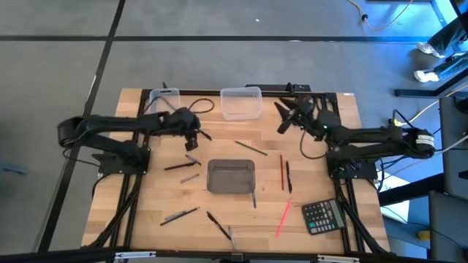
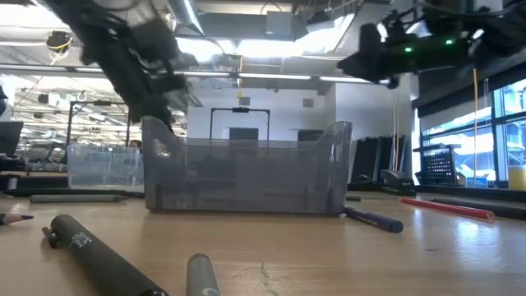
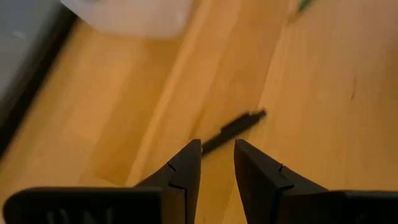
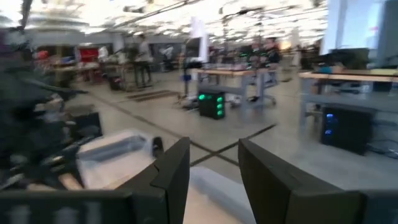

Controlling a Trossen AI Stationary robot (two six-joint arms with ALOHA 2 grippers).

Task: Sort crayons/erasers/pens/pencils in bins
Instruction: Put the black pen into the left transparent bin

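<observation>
The left gripper (image 3: 216,163) has its fingers (image 3: 186,171) a narrow gap apart with nothing between them, and the right gripper (image 4: 213,171) holds its fingers (image 4: 171,171) parted and empty too, up in the air off the table. The table (image 1: 146,197) is pale wood planks on a black frame, standing on grey floor; the low and right wrist views look out into a large lit hall with benches, racks and windows. From the centre of the table in the high view, the left gripper (image 1: 191,137) sits at about ten o'clock and the right gripper (image 1: 287,117) at about one o'clock. A black pen (image 3: 233,130) lies on the wood just beyond the left fingertips, apart from them, slanting away. Two clear bins (image 1: 240,102) stand along the far edge at about eleven and twelve o'clock, and the smoky grey bin (image 1: 231,177) sits in the middle. Pens and pencils (image 1: 251,148) lie scattered around the grey bin: a red one (image 1: 282,172) and a dark one at three o'clock, a pink one (image 1: 283,218) at five, several dark ones from six round to nine. A black calculator (image 1: 322,216) lies at four o'clock. In the low view a dark grey marker (image 2: 94,251) lies near the camera with pale lettering I cannot read.
</observation>
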